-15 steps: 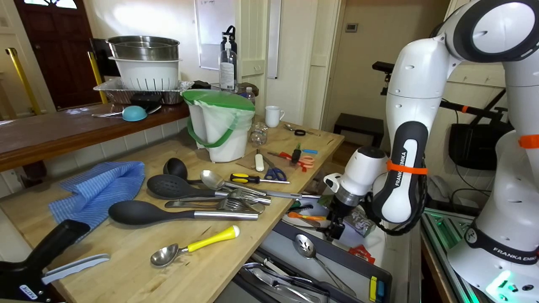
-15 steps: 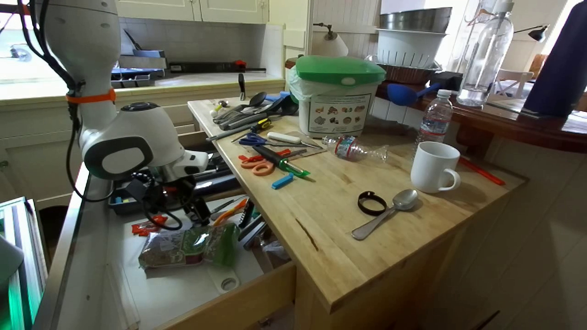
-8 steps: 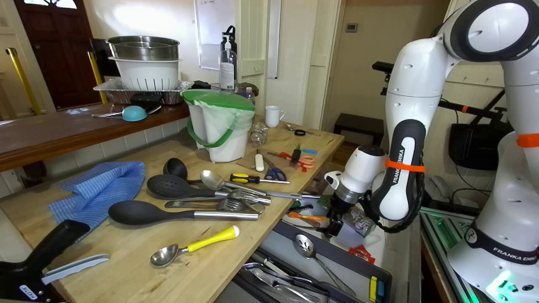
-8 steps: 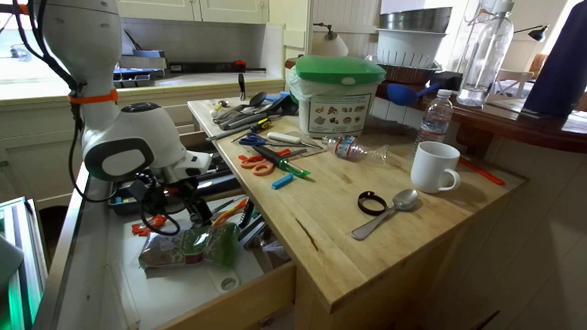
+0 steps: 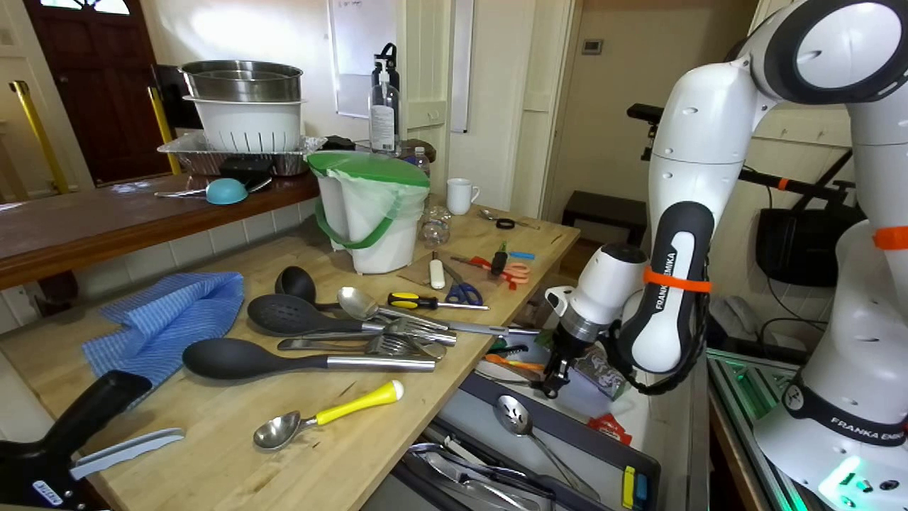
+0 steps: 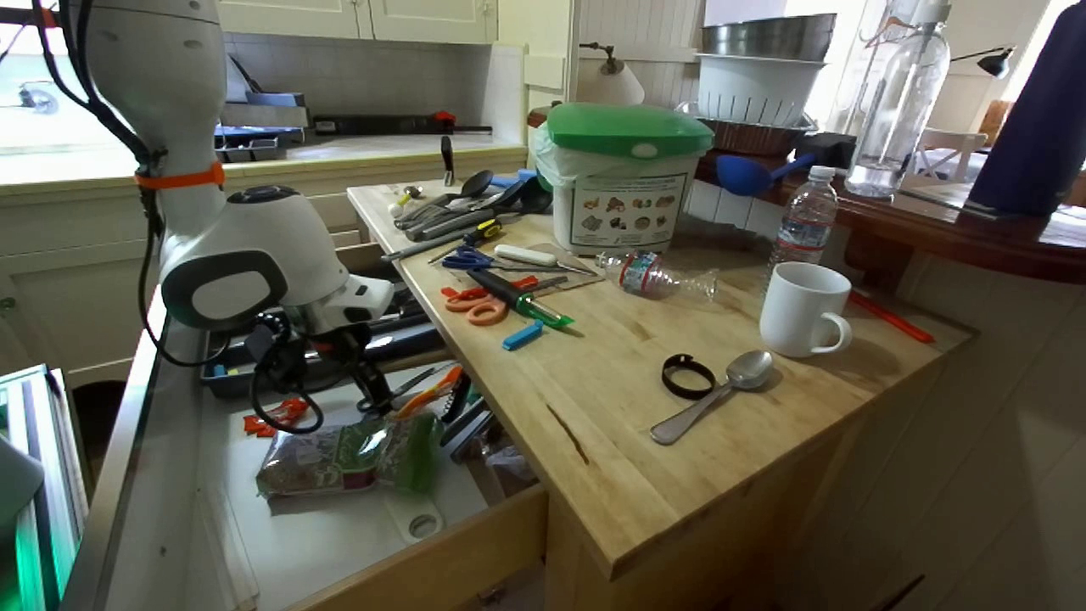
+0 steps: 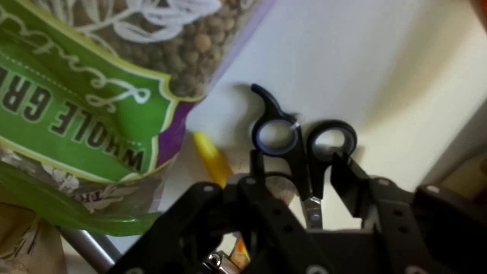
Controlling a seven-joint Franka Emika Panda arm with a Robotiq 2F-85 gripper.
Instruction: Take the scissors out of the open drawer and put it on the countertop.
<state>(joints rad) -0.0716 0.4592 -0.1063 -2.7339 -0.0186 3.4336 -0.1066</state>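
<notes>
Black-fingered, holds gripper (image 7: 298, 161) spread around scissors (image 7: 301, 173), perhaps touching, in drawer (image 6: 441, 556), with handles (image 7: 273, 109) toward wrist view's 12 o'clock.

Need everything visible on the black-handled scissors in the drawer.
The scissors have black, plastic-looking handle rings with bluish linings; one carries a curved hook. A bluish pivot joins silvery blades, mostly hidden by the open gripper in the wrist view. They look nearly closed, lying on the white floor of the drawer, handle shanks seen between the fingers; contact with the fingers can't be told.
</notes>
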